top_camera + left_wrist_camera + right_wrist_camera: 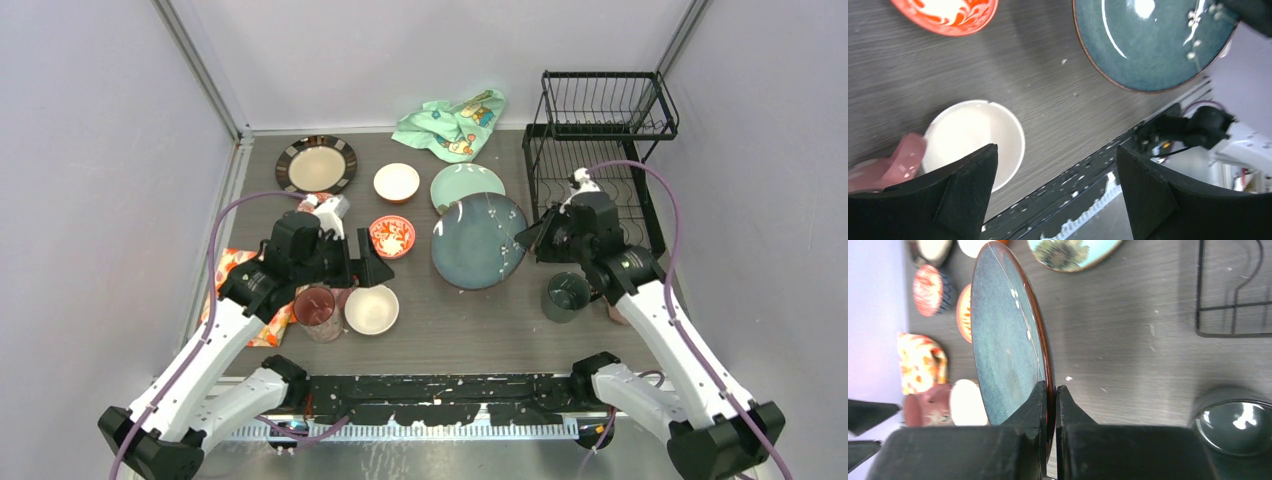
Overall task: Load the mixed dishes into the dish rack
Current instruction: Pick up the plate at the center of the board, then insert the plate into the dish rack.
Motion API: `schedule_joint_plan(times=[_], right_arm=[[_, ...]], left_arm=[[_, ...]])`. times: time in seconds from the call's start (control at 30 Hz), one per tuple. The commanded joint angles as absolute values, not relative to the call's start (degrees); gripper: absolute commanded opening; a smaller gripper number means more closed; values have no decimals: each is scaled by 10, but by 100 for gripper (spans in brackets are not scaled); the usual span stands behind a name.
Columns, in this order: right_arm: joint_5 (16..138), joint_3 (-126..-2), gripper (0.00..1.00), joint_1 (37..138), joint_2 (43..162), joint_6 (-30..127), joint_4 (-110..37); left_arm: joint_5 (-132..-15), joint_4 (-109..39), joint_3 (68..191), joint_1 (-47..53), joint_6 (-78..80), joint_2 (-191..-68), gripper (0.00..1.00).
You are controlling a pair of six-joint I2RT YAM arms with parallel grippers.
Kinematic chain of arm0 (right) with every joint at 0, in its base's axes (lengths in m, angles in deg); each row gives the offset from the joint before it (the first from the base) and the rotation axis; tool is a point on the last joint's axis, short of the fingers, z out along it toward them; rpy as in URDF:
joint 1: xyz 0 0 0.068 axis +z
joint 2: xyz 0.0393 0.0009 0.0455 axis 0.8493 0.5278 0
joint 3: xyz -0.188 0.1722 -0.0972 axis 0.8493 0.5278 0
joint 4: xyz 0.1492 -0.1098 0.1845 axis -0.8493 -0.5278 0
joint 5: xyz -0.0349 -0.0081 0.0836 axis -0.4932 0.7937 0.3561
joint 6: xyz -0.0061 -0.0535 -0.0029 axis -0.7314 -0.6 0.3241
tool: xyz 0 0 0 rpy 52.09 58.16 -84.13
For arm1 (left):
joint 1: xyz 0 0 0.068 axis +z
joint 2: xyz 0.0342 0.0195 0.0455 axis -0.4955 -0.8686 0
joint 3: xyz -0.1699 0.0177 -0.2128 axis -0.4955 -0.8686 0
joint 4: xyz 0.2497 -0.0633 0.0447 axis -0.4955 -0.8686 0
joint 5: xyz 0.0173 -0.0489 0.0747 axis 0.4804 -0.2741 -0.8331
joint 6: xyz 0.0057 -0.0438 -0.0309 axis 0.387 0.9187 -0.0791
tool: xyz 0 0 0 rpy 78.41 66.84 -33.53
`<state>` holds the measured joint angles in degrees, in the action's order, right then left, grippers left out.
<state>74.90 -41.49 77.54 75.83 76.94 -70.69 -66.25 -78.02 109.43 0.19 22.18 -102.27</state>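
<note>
Farthest left of the dark blue-green glazed plate [478, 240] lies the orange floral cloth [235, 280]. Nearer the plate on that side, the left gripper [1055, 165] hangs with its fingers spread wide and nothing between them, over the plain white bowl [371, 309], which touches the pink cup [316, 310]. The red patterned bowl [392, 236] sits just left of the plate. The dark-rimmed beige plate [316, 164] lies behind and well left of it, and the pale green plate [467, 185] is just behind it.

The right gripper [1051, 395] is clamped on the plate's right rim. Only the right wrist view shows the plate nearly edge-on, its brown rim pinched between the fingers and white specks on the glaze.

The dark green cup [566, 296] stands just right of the plate, towards the arm bases. The black wire dish rack [600, 130] is behind and right of it, with no dishes visible in it. No writing is legible.
</note>
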Motion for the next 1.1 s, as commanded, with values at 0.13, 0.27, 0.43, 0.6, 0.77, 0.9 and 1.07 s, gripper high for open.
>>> schedule_joint_plan(times=[0.13,0.27,0.43,0.6,0.77,0.9,1.07], right_arm=[[849,-356,1,776,666,954,-461],[872,-327,1,776,660,997,-411],[879,-295,1,777,656,1035,-363],[896,-266,1,776,660,1076,-298],[896,-228,1,776,653,1119,-226],[914,-218,1,776,666,1125,-203],[913,-198,1,776,663,1116,-208]], left_arm=[[-622,-660,1158,1,332,-1099,90],[-616,-620,1171,1,350,-1135,90],[-587,-555,1162,1,357,-1169,84],[-588,-535,1158,1,361,-1197,76],[-601,-534,1155,1,363,-1214,75],[-573,-509,1150,1,394,-1227,67],[-546,-472,1133,1,429,-1229,42]])
